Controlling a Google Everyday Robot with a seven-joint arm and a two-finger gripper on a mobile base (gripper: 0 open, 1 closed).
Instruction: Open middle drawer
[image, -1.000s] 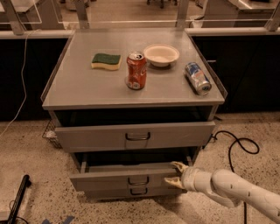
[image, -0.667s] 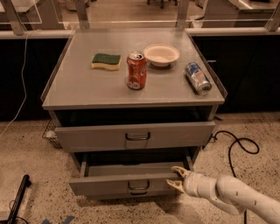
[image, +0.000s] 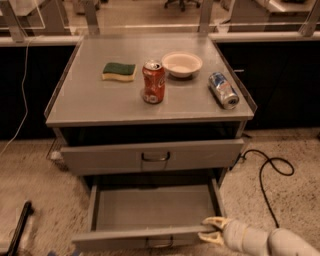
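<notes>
The middle drawer (image: 135, 239) of the grey cabinet is pulled far out. Its shallow grey tray (image: 155, 207) lies bare, and its small bar handle (image: 160, 243) sits at the front's middle. My gripper (image: 210, 230) is at the right end of that drawer's front. One pale finger is over the top edge and the other is in front, closed on the panel. My white arm (image: 270, 242) comes in from the lower right. The top drawer (image: 150, 156) above is slightly out. The bottom drawer is hidden under the open one.
On the cabinet top (image: 90, 100) stand a green-and-yellow sponge (image: 119, 71), an upright red can (image: 153, 82), a white bowl (image: 182, 64) and a blue can (image: 223, 90) on its side. A black cable (image: 270, 172) lies on the floor at right, and a dark object (image: 20, 225) at lower left.
The middle drawer has slid out toward the camera from slightly open to wide open. My gripper has moved back with its front.
</notes>
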